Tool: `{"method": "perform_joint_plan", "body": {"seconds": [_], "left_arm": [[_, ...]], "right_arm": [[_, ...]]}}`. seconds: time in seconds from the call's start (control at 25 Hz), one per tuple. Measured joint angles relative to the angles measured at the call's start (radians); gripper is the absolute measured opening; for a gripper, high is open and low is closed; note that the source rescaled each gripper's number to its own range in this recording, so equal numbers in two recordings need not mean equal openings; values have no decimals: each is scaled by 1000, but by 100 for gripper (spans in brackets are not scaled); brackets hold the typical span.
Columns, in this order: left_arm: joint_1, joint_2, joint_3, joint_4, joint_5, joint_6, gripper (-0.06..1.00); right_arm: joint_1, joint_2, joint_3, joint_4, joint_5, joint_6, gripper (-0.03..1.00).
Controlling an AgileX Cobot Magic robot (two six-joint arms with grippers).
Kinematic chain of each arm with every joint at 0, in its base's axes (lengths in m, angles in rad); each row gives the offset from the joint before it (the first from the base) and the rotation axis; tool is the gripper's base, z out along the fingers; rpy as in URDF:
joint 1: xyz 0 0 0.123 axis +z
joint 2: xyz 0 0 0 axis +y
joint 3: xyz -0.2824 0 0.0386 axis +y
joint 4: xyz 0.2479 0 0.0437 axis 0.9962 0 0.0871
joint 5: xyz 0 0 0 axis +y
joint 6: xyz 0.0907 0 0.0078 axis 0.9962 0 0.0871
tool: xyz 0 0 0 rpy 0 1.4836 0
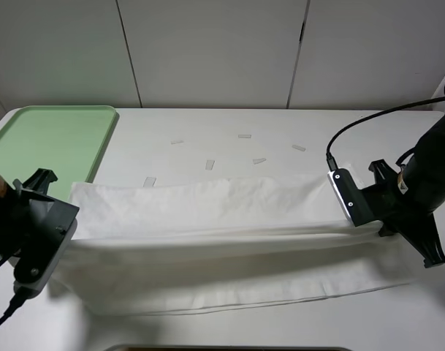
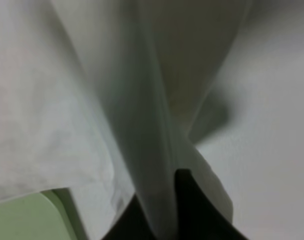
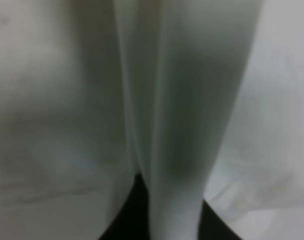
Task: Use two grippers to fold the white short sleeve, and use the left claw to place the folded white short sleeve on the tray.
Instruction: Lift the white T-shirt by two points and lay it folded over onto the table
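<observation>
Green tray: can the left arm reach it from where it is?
Probably yes. The tray sits close beside the left end effector, nothing between them, but it is clamped on the shirt, which would drag along.

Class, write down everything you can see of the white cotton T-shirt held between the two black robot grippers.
The plain white cotton T-shirt is folded into a long band, stretched taut above the white table. The left black gripper and right black gripper each pinch one end, holding it up; the lower layers sag onto the table. Soft and creased, no print or label shows. Its far left corner lies near the pale green tray.
</observation>
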Motion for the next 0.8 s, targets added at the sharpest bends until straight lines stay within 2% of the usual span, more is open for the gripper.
{"method": "perform_joint_plan", "body": {"seconds": [0.32, 0.44, 0.48, 0.52, 0.6, 0.64, 0.72, 0.8], "left_arm": [[-20, 56, 22, 0, -39, 34, 0], [-22, 62, 23, 0, -45, 44, 2], [-22, 62, 23, 0, -43, 45, 6], [-22, 62, 23, 2, -33, 45, 11], [-22, 62, 27, 20, -1, 24, 32], [-22, 62, 29, 27, 7, 5, 45], [-21, 62, 30, 34, 16, -43, 66], [-21, 47, 30, 37, -1, -109, 82]], "right_arm": [[0, 61, 0, -15, -9, 8, 0], [0, 61, 0, 0, -35, 53, 1], [0, 61, 0, 20, -47, 68, 6], [-1, 61, 0, 49, -53, 79, 17], [-3, 61, 1, 93, -59, 87, 63], [-3, 61, 0, 105, -59, 87, 76], [-3, 58, 0, 120, -50, 93, 92], [-3, 51, 1, 135, -27, 104, 96]]}}
